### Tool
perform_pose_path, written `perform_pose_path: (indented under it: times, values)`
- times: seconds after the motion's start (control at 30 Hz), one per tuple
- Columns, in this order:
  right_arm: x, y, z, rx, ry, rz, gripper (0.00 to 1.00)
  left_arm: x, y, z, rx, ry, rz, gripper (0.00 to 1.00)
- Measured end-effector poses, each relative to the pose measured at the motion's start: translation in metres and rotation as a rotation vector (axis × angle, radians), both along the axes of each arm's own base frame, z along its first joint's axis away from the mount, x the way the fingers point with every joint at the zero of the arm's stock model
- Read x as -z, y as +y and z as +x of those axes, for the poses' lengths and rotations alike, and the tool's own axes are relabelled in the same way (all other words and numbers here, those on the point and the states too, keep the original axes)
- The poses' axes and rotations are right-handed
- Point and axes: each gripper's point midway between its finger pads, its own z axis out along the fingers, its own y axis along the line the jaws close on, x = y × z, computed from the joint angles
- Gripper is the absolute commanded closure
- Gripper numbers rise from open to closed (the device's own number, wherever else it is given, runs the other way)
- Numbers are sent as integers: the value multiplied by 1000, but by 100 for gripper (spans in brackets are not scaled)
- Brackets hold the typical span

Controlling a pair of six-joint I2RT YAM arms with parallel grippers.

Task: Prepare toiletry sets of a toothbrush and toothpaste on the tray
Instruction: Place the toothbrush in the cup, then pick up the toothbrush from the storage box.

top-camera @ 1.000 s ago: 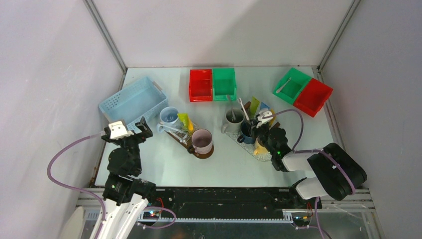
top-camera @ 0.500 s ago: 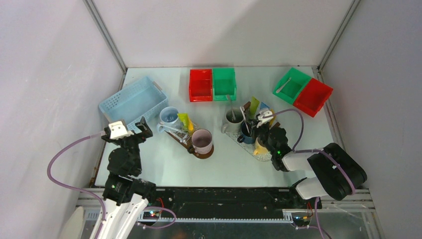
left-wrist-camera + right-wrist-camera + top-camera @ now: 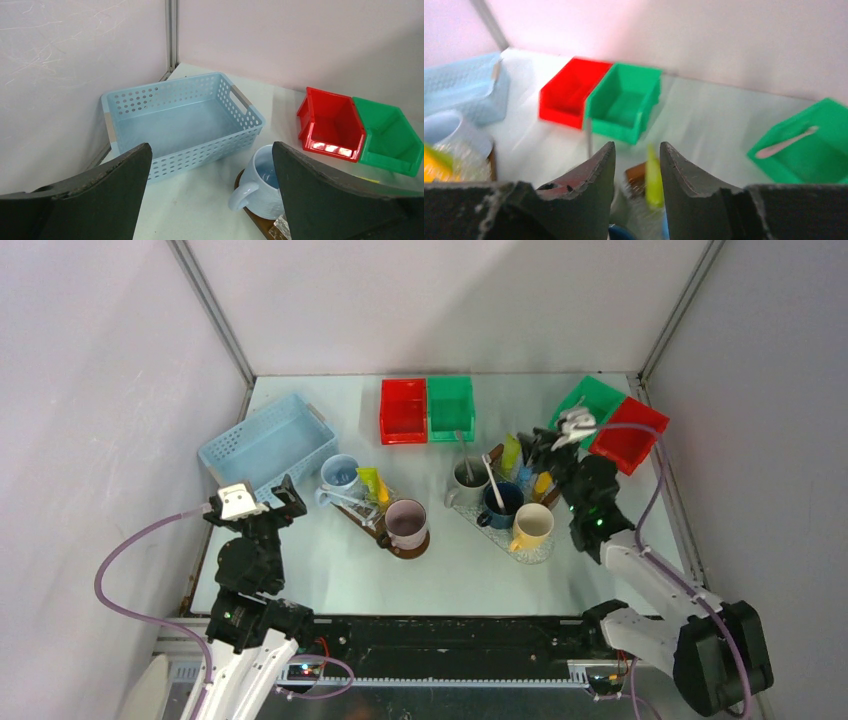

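The table (image 3: 470,585) holds 5 mugs: light blue (image 3: 340,473) and mauve (image 3: 406,523) left of the middle, and grey (image 3: 467,476), dark blue (image 3: 500,502) and yellow (image 3: 533,525) toward the right. There are 4 bins: 1 red (image 3: 403,410) and 1 green (image 3: 451,407) at the far edge, and 1 green (image 3: 605,395) and 1 red (image 3: 628,435) in the far right corner. 1 basket (image 3: 262,440) sits near the far left corner. There are 2 trays (image 3: 362,522) (image 3: 540,554). 5 toothbrushes (image 3: 352,500) (image 3: 460,443) (image 3: 491,472) (image 3: 791,141) show. So do 5 tubes (image 3: 372,483) (image 3: 511,452) (image 3: 543,484), with the light blue one (image 3: 526,476) only partly seen.
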Motion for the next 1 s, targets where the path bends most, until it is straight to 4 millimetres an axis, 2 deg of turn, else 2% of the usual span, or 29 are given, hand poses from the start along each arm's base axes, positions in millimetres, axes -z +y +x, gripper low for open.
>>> perform_pose_path:
  times: [0.07, 0.2, 0.27, 0.37, 0.53, 0.77, 1.0]
  values:
    - [-25, -20, 13, 51, 2, 32, 58, 0, 0, 0, 1, 0, 0, 3]
    - [-53, -58, 32, 145, 51, 92, 55, 0, -1, 0, 4, 0, 0, 3]
    - [-60, -72, 42, 182, 87, 124, 54, 0, -2, 0, 10, 0, 1, 3]
    - [-60, -88, 59, 232, 155, 171, 54, 0, -3, 1, 15, -1, 2, 3]
    - [-39, -112, 97, 327, 304, 260, 54, 0, -3, 1, 18, 0, 2, 3]
    - [10, -152, 147, 475, 501, 360, 55, 2, -4, 2, 20, 9, 6, 3]
    - [59, -179, 187, 570, 617, 423, 57, 4, -5, 6, 22, 22, 11, 3]
